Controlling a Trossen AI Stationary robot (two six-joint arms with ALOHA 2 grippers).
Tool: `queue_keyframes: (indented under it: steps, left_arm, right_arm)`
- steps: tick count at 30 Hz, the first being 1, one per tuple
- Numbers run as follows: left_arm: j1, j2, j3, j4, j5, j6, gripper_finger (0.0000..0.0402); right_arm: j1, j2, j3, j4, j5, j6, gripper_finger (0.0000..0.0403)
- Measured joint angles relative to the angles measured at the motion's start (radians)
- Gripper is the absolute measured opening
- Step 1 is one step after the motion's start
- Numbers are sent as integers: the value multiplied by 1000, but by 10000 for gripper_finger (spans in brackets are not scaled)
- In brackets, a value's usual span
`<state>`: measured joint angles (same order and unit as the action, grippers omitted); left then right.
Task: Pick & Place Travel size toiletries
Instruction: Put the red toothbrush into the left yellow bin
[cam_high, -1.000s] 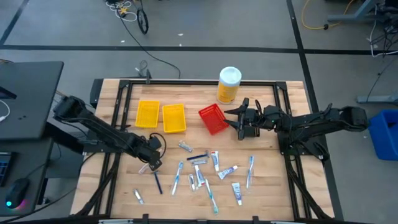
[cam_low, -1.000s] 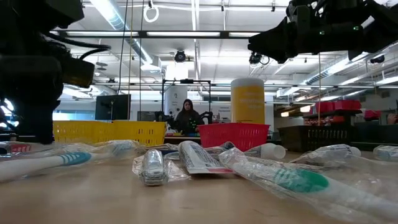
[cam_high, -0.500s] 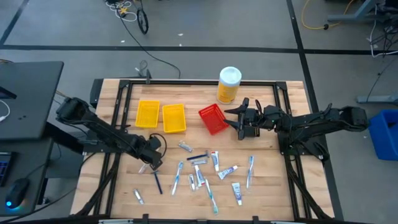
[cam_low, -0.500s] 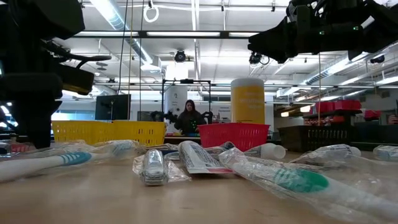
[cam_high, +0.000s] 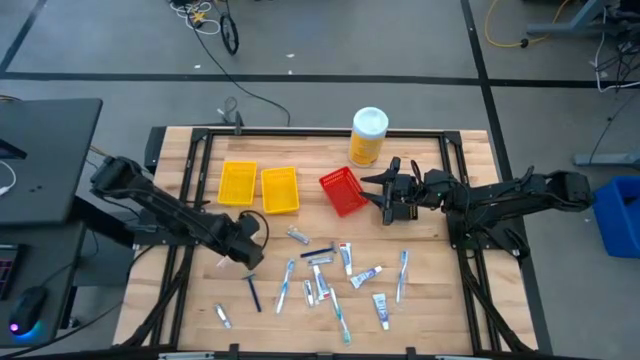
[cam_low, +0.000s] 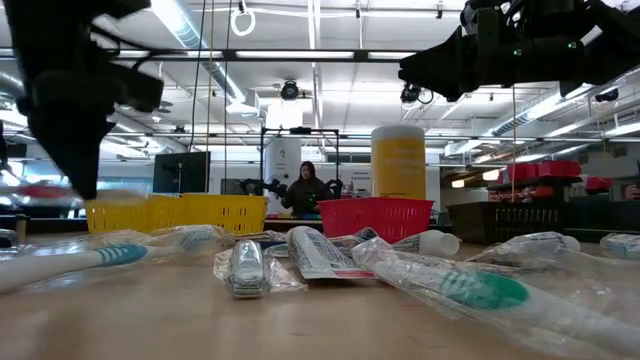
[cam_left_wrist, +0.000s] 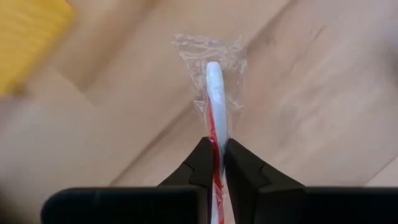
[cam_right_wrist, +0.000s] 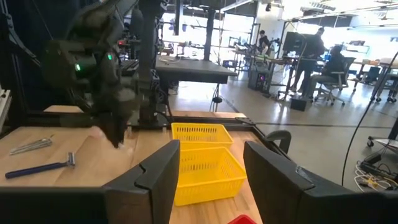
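The travel size toiletries (cam_high: 325, 280) lie strewn on the wooden table's near middle: wrapped toothbrushes, small tubes, razors and packets. My left gripper (cam_high: 246, 257) hangs over the table's left part, shut on a red-and-white toothbrush (cam_left_wrist: 214, 93) in a clear wrapper. In the low view that arm (cam_low: 70, 100) is a dark blur at the left. My right gripper (cam_high: 381, 197) hovers open and level beside the red bin (cam_high: 341, 190), with nothing between its fingers (cam_right_wrist: 158, 171). My left gripper pinches the wrapped toothbrush's red-striped shaft (cam_left_wrist: 216, 135) between its two fingers. It comes steeply from above. The pale rounded end and the crumpled wrapper stick out past the fingertips. The brush is lifted clear of the wood.
Two yellow bins (cam_high: 238, 183) (cam_high: 280, 189) stand side by side at the far left, next to the red bin. A tall yellow canister with a white lid (cam_high: 368, 136) stands at the far edge. A blue-handled razor (cam_high: 252, 292) lies just near of the left gripper.
My left gripper has shut on the red-and-white toothbrush and gone up, tipping as it rose. The toothbrush, which lay on the wood by the gripper, is now lifted clear.
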<state>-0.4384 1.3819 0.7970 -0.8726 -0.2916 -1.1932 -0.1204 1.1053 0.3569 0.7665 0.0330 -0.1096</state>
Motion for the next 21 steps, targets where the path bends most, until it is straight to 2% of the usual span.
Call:
queue_keyframes:
  steps: [7, 11, 15, 21]
  left_arm:
    - [20, -1, 228, -310, -188, 39, 23]
    - [59, -43, 315, -383, -276, 134, 24]
    - [126, -142, 334, -401, -306, 258, 23]
    - [274, -352, 241, -375, -379, 320, 23]
  right_arm:
    - [0, 0, 0, 2, 0, 0, 193]
    - [0, 0, -1, 1, 0, 0, 200]
    - [0, 0, -1, 1, 0, 0, 204]
    - [0, 0, -1, 3, 0, -1, 206]
